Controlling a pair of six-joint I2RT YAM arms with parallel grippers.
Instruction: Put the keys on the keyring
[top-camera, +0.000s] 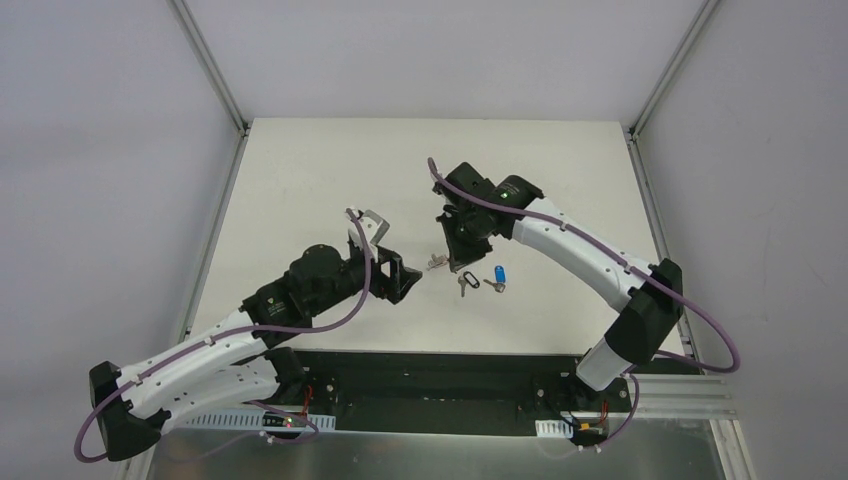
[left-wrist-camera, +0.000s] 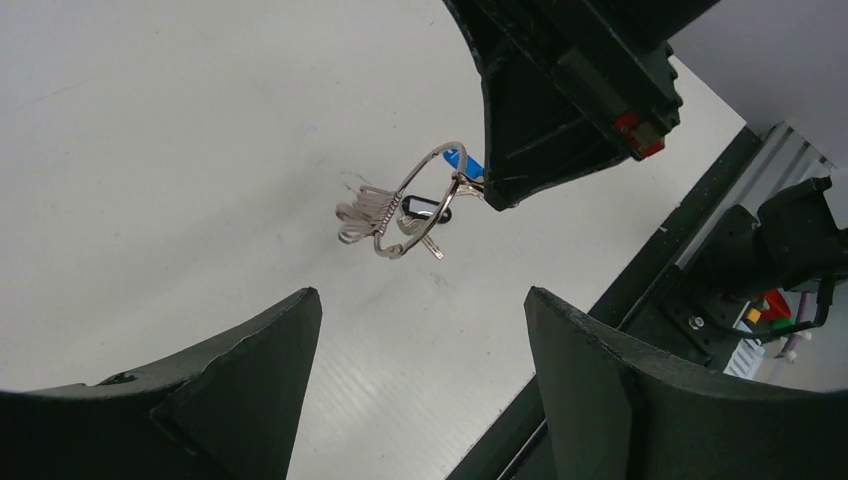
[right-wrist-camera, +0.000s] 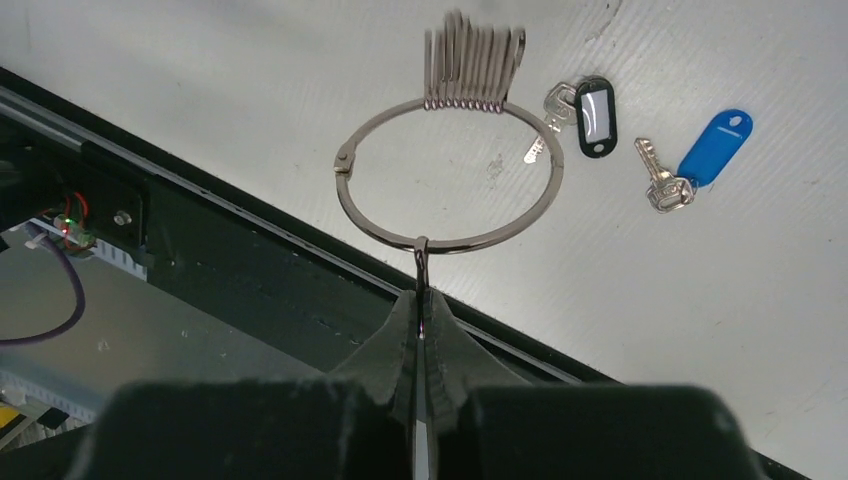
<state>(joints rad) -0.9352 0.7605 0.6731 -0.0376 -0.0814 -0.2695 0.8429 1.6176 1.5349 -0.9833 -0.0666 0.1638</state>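
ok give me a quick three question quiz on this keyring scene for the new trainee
1. True or false: the black-tagged key and the blue-tagged key are already threaded on the keyring.
2. Which one holds the keyring up off the table? A: left hand. B: right hand.
3. Fill in: the left hand is ____, with nothing in it.

Key:
1. False, both keys lie on the table beside the ring.
2. B
3. open
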